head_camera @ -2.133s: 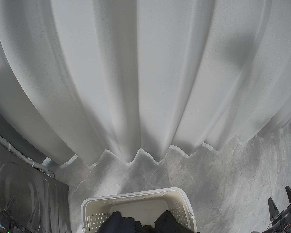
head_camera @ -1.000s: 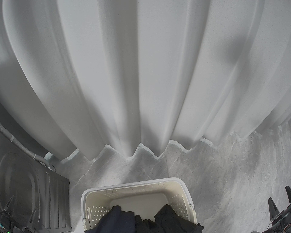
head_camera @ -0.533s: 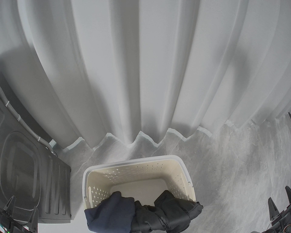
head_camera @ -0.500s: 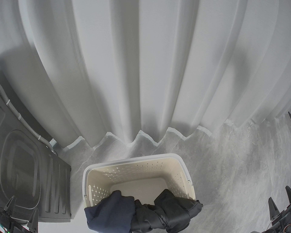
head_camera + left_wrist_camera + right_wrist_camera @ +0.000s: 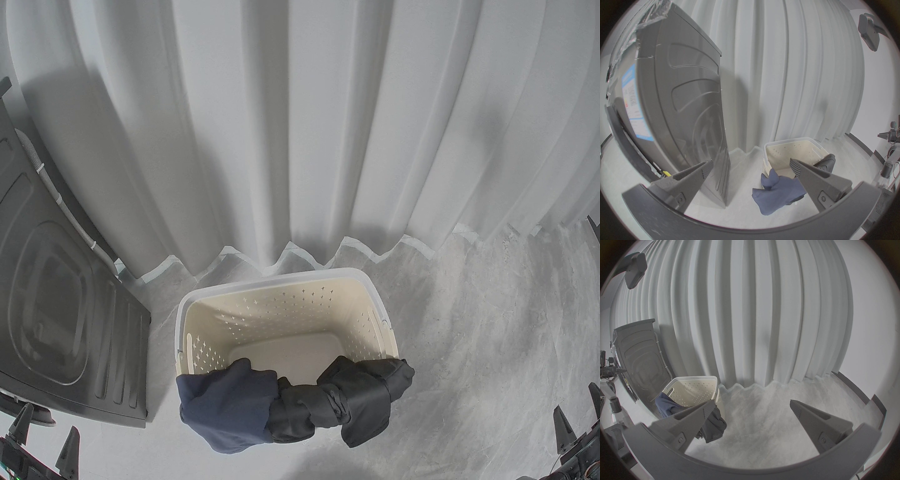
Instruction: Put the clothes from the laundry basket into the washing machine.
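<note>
From the head, navy and black clothes (image 5: pixel 294 406) hang over the near rim of the laundry basket (image 5: pixel 281 306), the washing machine (image 5: pixel 62 300) just left of it. At the left wrist, the left pincer (image 5: pixel 750 162) gapes empty, short of the basket. At the right wrist, the right pincer (image 5: pixel 751 402) is likewise released.

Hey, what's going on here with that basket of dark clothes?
A two-armed robot faces a laundry basket on the floor; a navy garment and a black garment hang over its near rim. The washing machine stands on the robot's left. The left gripper and right gripper are open and empty, touching nothing.
</note>
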Available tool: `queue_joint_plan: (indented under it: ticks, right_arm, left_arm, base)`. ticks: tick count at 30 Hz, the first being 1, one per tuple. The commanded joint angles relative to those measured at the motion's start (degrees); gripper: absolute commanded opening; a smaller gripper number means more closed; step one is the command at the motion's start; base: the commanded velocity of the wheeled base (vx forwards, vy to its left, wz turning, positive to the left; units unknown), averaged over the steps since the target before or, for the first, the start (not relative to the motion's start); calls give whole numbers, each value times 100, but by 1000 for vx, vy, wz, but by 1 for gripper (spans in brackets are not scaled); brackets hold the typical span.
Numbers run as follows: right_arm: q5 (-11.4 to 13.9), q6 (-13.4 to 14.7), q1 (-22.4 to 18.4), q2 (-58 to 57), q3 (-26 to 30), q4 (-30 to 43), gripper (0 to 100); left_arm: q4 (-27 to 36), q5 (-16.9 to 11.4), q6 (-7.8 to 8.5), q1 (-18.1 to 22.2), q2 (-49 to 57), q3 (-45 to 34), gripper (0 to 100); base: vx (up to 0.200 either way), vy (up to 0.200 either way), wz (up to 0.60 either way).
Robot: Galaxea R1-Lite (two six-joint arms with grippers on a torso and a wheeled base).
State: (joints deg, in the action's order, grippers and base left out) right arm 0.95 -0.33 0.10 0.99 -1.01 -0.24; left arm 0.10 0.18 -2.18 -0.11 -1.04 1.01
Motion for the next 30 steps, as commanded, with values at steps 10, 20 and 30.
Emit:
queue_joint_plan:
  ticks: [10, 20, 30]
  right_arm:
    - [2, -2, -1, -46, 101, -2, 100]
    - [2, -2, -1, -46, 101, -2, 100]
    - [-7, 15, 8, -46, 101, -2, 100]
  left_arm:
    - [-1, -1, -2, 2, 68, -92, 100]
    - [-1, -1, -2, 2, 68, -92, 100]
    - [-1, -1, -2, 2, 68, -92, 100]
  base:
    - [-200, 0, 0]
    - [-200, 0, 0]
    - [-200, 0, 0]
